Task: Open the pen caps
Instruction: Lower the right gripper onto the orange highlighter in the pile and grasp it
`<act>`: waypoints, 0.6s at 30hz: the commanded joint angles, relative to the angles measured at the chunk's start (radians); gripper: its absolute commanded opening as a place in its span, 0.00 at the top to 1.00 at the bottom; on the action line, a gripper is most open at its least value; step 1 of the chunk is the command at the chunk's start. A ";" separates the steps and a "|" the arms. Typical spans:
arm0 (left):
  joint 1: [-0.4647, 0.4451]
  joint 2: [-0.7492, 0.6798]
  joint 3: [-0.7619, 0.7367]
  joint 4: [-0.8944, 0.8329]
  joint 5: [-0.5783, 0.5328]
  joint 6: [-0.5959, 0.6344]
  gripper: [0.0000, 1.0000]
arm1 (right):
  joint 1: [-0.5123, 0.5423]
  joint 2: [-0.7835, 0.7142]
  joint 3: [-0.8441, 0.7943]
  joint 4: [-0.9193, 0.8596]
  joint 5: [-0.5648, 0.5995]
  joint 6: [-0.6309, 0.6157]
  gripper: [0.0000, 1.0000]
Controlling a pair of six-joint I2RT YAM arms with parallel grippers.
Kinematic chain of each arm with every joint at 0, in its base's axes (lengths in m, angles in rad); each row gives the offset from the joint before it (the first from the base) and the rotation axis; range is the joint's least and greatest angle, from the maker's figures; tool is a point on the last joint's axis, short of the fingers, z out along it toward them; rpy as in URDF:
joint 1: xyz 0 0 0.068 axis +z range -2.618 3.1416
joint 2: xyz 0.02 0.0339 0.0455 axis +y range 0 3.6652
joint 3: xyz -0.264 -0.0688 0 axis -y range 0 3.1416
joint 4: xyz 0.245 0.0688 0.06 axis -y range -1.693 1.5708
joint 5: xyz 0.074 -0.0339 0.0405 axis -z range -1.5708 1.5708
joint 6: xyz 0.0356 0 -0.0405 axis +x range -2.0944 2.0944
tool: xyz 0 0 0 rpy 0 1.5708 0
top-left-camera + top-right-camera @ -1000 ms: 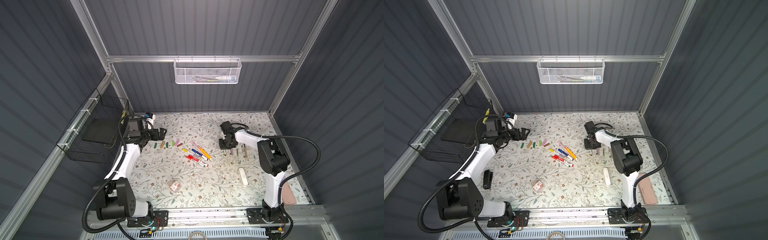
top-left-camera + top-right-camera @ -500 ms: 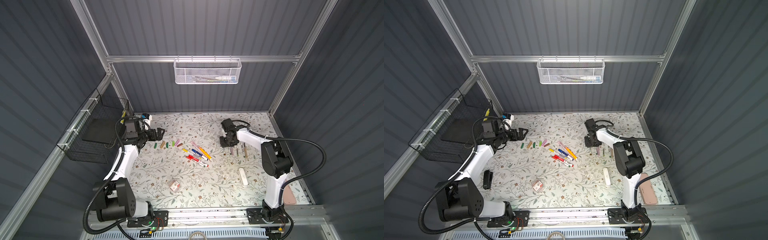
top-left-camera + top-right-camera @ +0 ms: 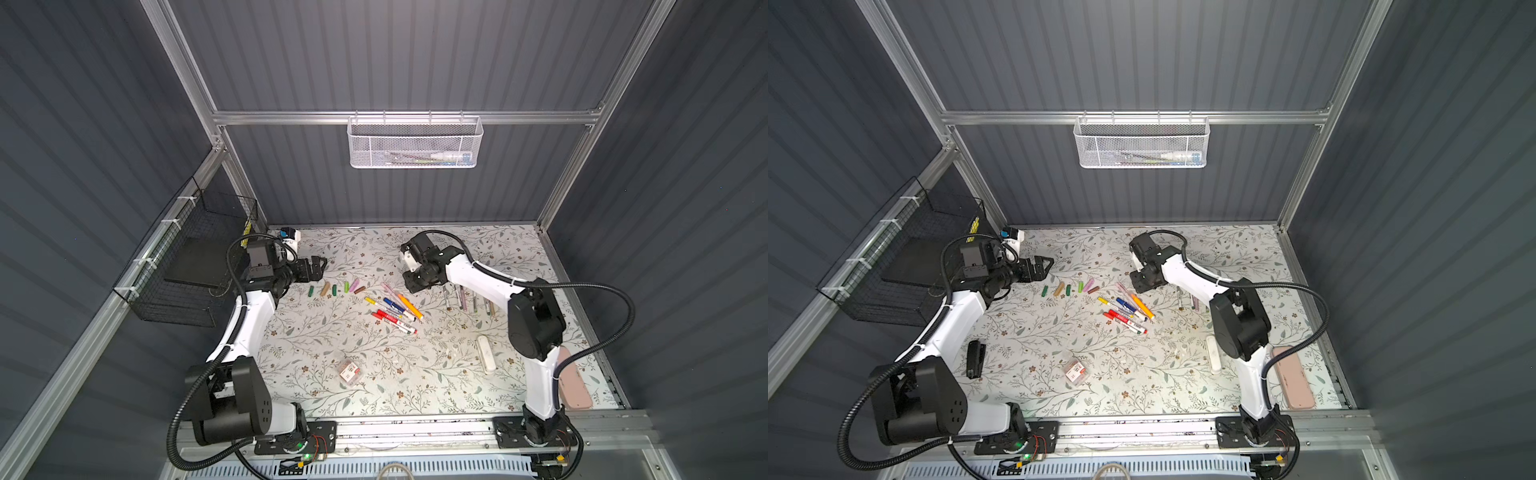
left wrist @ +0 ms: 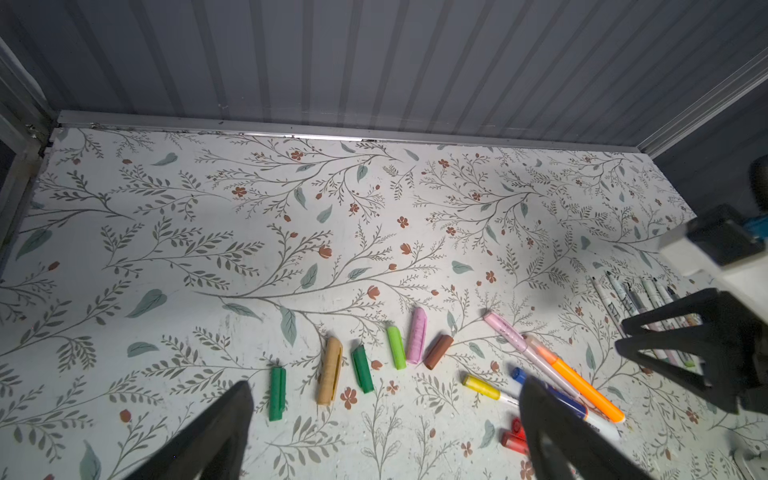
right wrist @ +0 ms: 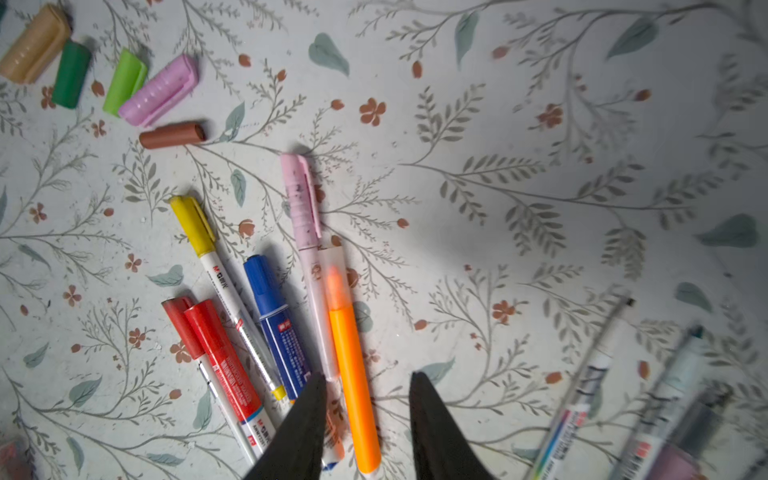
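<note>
A black clip-like object [image 3: 974,359] lies on the table [image 3: 1034,340] beside the left arm in a top view; neither wrist view shows it. Only the right wrist view shows the capped pens [image 5: 270,316] clearly: yellow, blue, two red, pink, and an orange one under a clear cap.

The loose pen caps [image 4: 363,369] lie flat in a row of six left of the table's middle, between the left tool [image 3: 318,264] and those pens. They are dark green, tan, dark green, light green, ribbed pink and brown, all short and stubby.

The left tool hovers wide open near the row's dark green end, holding nothing. The right tool [image 3: 414,283] stands narrowly apart and empty, its fingers [image 5: 303,432] above the orange pen. A second ago it hung over the uncapped pen bodies [image 3: 461,300] farther right. The left tool has drawn back slightly.
</note>
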 commanded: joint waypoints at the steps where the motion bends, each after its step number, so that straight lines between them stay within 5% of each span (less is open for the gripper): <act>1: 0.010 -0.026 -0.006 0.004 0.019 -0.015 0.00 | 0.006 0.047 0.034 -0.060 -0.028 -0.016 0.65; 18: 0.017 -0.020 -0.018 0.026 0.023 -0.030 0.00 | 0.016 0.131 0.003 -0.082 0.008 -0.019 0.71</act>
